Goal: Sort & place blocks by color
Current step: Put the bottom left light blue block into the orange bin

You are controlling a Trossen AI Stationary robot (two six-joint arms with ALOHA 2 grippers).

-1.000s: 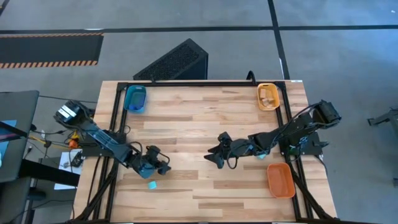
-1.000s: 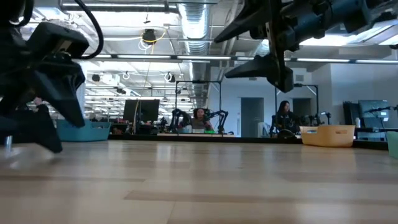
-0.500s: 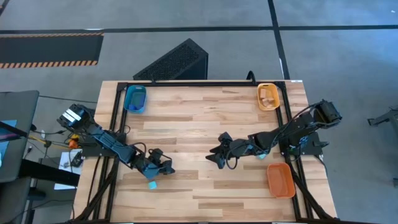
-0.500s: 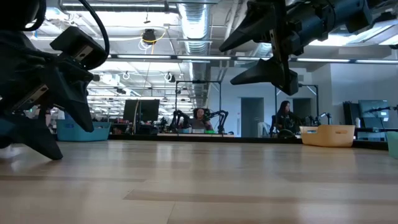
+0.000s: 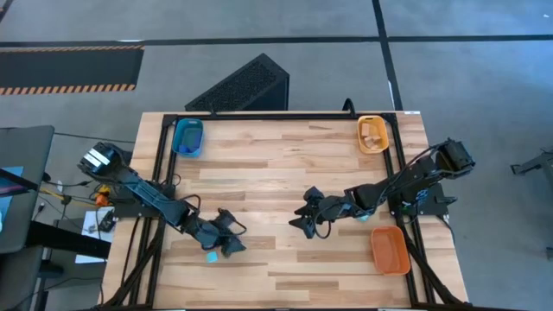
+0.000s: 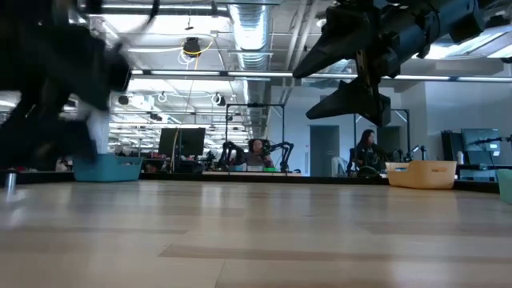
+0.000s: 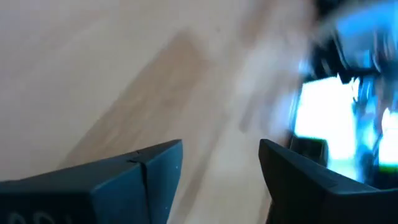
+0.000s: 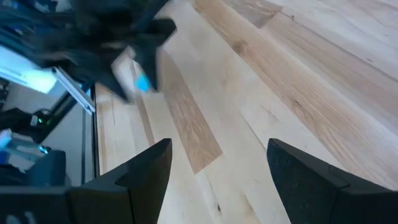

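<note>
left claw (image 5: 232,244) low over the table (image 5: 285,164) near its front-left corner, fingers (image 7: 149,180) apart w/ only bare wood showing between them in the left wrist view, so nothing gripped. one light cyan block (image 5: 210,257) sits on the wood just beside that claw, on its side toward the table's front edge; whether they touch, can't tell. same block shows in the right wrist view (image 8: 143,83), partly covered by the blurred left arm.

right claw (image 5: 301,221) hangs above mid-table, well apart from the left claw & from the cyan block, fingers (image 8: 146,171) spread wide, nothing between them but planks. in the low view it's clearly up off the surface (image 6: 352,84).

blue tray (image 5: 187,137) at the back-left corner, far behind the left claw, w/ something blue inside, too small to make out. yellow-orange tray (image 5: 372,135) at the back-right corner, behind the right claw, w/ pale tan pieces (image 5: 374,132) in it. orange tray (image 5: 390,249) at the front-right, just beside the right arm, to the right of that claw; contents not readable.

low view also shows people seated at desks in the room beyond the table (image 6: 256,152).
</note>
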